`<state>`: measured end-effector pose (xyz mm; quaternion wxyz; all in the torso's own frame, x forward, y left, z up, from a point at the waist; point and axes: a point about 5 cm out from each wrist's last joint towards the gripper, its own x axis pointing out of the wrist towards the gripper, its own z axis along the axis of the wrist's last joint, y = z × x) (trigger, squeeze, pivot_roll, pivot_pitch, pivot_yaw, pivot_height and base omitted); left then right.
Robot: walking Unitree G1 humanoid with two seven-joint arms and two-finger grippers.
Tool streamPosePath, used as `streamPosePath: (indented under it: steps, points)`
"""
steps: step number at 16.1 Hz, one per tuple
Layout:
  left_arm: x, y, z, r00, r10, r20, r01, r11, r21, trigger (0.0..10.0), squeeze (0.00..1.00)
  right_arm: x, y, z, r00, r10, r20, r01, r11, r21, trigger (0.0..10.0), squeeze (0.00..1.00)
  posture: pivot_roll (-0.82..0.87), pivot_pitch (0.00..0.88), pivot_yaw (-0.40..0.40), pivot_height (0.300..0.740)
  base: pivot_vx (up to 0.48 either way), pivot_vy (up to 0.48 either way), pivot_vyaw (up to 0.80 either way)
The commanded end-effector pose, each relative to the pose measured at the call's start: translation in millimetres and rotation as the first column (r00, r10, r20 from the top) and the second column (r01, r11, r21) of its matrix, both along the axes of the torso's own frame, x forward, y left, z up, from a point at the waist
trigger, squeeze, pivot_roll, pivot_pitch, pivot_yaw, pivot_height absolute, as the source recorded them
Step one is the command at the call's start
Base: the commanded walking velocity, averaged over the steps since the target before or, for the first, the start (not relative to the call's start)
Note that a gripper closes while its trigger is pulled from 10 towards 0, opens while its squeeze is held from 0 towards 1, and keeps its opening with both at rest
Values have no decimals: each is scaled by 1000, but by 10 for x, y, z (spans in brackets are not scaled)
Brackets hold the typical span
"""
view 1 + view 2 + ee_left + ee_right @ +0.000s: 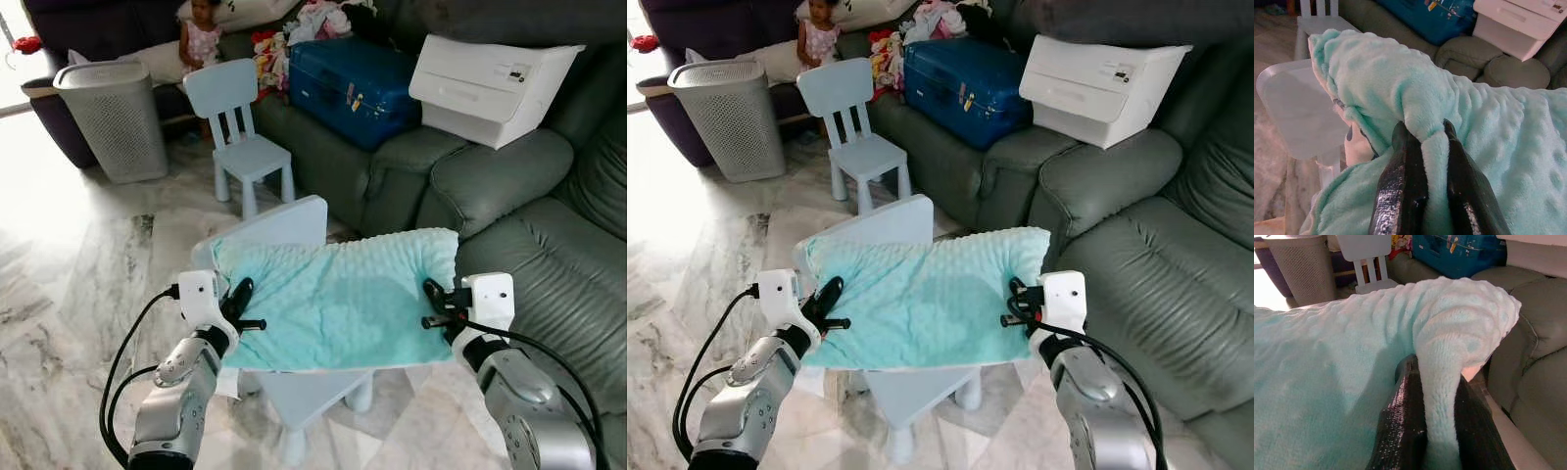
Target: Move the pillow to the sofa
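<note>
Pinching the soft mint pillow (338, 299) from both ends, the two grippers are seen low and close. A fold of fluff is squeezed tight between the black fingers (1400, 186) of the left gripper (238, 311). Another fold is squeezed the same way by the right gripper (436, 305). The pillow is held up over a small pale blue chair (284, 223), just beside the grey sofa (529, 264). Farther back, a second little chair (240, 132) is stood on the marble floor (69, 274). A blue suitcase (348, 88) and a white box (490, 83) are rested on the sofa. A laundry basket (113, 117) is placed near a child (201, 39).
</note>
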<state>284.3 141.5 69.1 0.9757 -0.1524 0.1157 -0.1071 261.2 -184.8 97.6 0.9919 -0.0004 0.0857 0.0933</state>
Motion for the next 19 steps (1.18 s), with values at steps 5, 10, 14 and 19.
streamPosePath:
  steps: [5, 10, 14, 19]
  points:
    - [-26, -8, 9, 1000, -18, -1, 17, 1000, -20, 10000, 0, -7, -2, 83, 999, 10, 37, -9, 1000, -9, 10000, 0, -219, 15, 2, 740, 0, -409, 0]
    - [-45, -8, -4, 1000, -14, -8, 13, 1000, -23, 10000, 0, -22, -4, 77, 999, 11, 32, -11, 1000, -9, 10000, 0, -220, 21, -2, 740, 0, -480, 0]
    - [-49, -9, -7, 1000, -13, -11, 13, 1000, -19, 10000, 0, -24, -7, 80, 999, 9, 31, -9, 1000, -10, 10000, 0, -222, 24, -2, 740, 0, -480, 0]
    - [-41, -3, -5, 1000, -11, -12, 11, 1000, -17, 10000, 0, -25, -3, 80, 1000, 6, 30, -6, 1000, -8, 10000, 0, -223, 25, 1, 740, 0, -480, 0]
